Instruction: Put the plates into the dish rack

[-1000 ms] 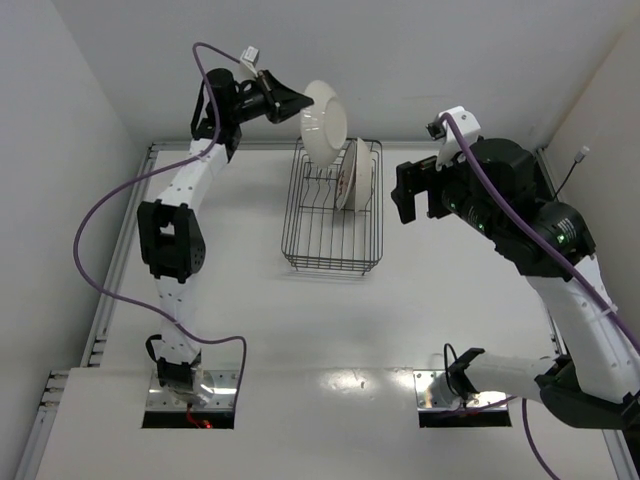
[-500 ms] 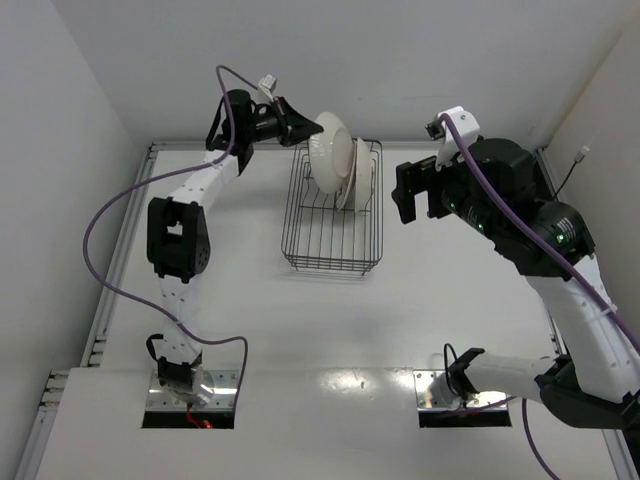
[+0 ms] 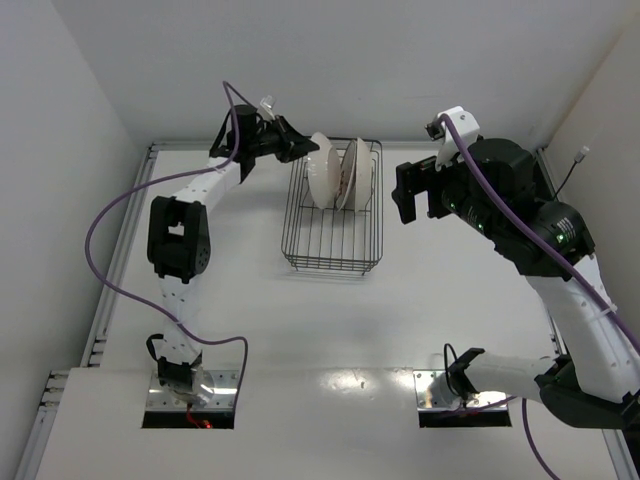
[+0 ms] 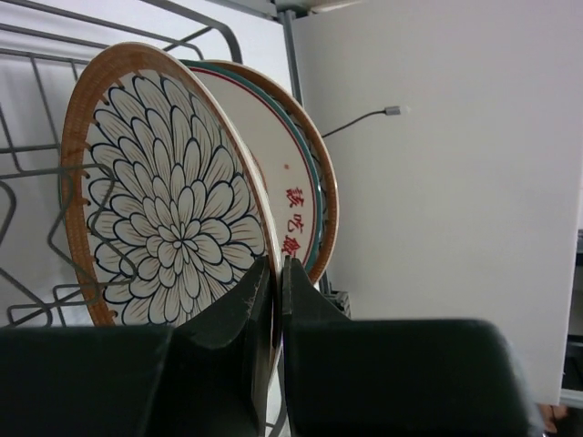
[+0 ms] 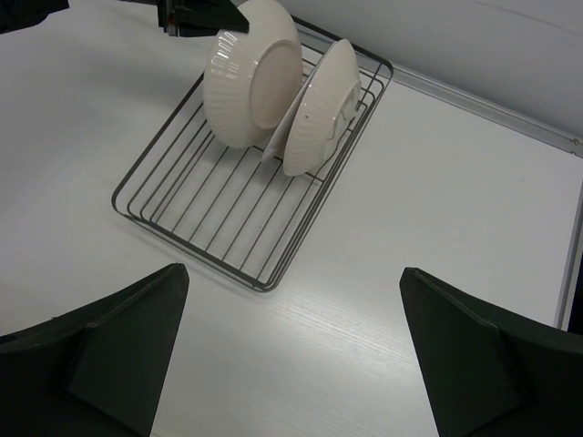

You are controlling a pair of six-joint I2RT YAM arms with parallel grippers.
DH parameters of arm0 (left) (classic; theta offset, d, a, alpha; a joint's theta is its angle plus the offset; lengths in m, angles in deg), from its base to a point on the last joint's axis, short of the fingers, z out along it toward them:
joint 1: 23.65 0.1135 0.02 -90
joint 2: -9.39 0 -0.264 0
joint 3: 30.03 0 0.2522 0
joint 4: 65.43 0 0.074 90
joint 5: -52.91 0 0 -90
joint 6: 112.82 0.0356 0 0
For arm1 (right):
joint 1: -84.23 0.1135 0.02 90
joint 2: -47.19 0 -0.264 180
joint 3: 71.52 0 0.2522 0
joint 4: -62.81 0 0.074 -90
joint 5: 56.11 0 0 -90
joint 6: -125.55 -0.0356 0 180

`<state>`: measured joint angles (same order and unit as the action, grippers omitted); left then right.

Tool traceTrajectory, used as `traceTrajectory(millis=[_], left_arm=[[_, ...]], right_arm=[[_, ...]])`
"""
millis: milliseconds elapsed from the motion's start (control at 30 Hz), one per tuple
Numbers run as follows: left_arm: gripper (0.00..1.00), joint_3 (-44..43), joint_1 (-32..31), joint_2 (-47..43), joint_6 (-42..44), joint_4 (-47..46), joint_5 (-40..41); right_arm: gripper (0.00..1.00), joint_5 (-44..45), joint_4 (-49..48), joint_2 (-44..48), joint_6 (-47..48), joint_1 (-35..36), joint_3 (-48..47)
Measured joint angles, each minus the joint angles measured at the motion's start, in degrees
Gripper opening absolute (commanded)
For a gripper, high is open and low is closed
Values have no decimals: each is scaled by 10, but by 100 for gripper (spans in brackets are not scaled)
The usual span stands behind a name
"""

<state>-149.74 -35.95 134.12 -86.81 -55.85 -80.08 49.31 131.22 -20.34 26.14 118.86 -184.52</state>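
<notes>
My left pincer [image 4: 273, 273] is clenched on the rim of a petal-patterned plate [image 4: 164, 200]. The plate stands on edge at the far end of the dish rack [image 3: 332, 268], straight ahead of the pincer, with a second plate [image 4: 296, 209] bearing red lettering just behind it. My right pincer [image 5: 291, 364] hangs released and empty, well apart beyond the rack's other side, so I judge that letting go is the left pincer's job. I count one rack, its long axis running far to near, and three plates I am sure of.
</notes>
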Motion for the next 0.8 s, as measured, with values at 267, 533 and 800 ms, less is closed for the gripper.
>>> traceTrajectory(millis=[267, 533, 800], left_arm=[[0, -7, -3, 0, 29, 40, 38], [0, -116, -38, 14, 103, 156, 73], [0, -142, -63, 18, 153, 204, 110]], right_arm=[[99, 0, 8, 0, 0, 0, 0], [99, 0, 10, 0, 0, 0, 0], [99, 0, 12, 0, 0, 0, 0]])
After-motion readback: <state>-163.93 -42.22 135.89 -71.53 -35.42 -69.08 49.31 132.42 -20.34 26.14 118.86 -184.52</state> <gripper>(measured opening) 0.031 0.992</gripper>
